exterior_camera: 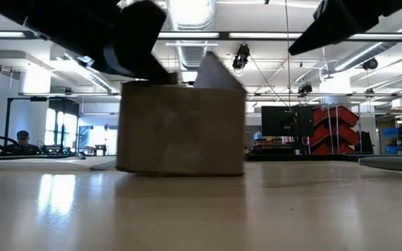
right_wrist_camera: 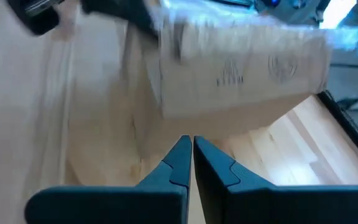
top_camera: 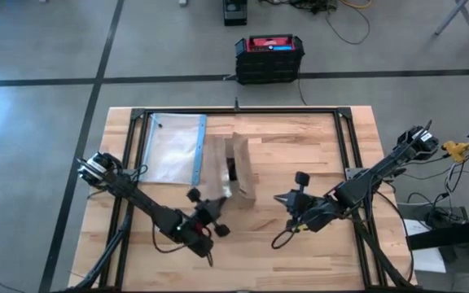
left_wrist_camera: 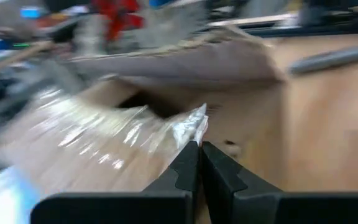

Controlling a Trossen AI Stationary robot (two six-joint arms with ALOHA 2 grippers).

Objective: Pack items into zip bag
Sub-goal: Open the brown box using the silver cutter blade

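- Zip bag (top_camera: 172, 150) lies flat on the wooden counter (top_camera: 316, 252), far left part, blue strip along the edge facing the box; looks apart from the left arm.
- Left claw (top_camera: 221, 198) is at the near corner of the brown cardboard box (top_camera: 240, 169); fingers (left_wrist_camera: 182, 168) pressed together, clenched.
- In the left wrist view the clenched tips sit right at a crinkled clear plastic wrap (left_wrist_camera: 123, 127) spilling out of the box opening; can't tell for sure if the wrap is pinched between them.
- Items themselves: whitish bits may be inside that wrap, too blurred to make out.
- Box stands open in the counter's middle, just right of the bag, flaps spread; low view shows its side wall (exterior_camera: 181, 129) with a flap sticking up.
- Right claw (top_camera: 282, 199) hovers right of the box, apart from it, pointed toward it; fingers (right_wrist_camera: 178, 163) closed tight, nothing between them.
- Black and red case (top_camera: 269, 59) on the floor beyond the counter.
- Person seated far back in the room, at the left edge of the low view (exterior_camera: 22, 139).
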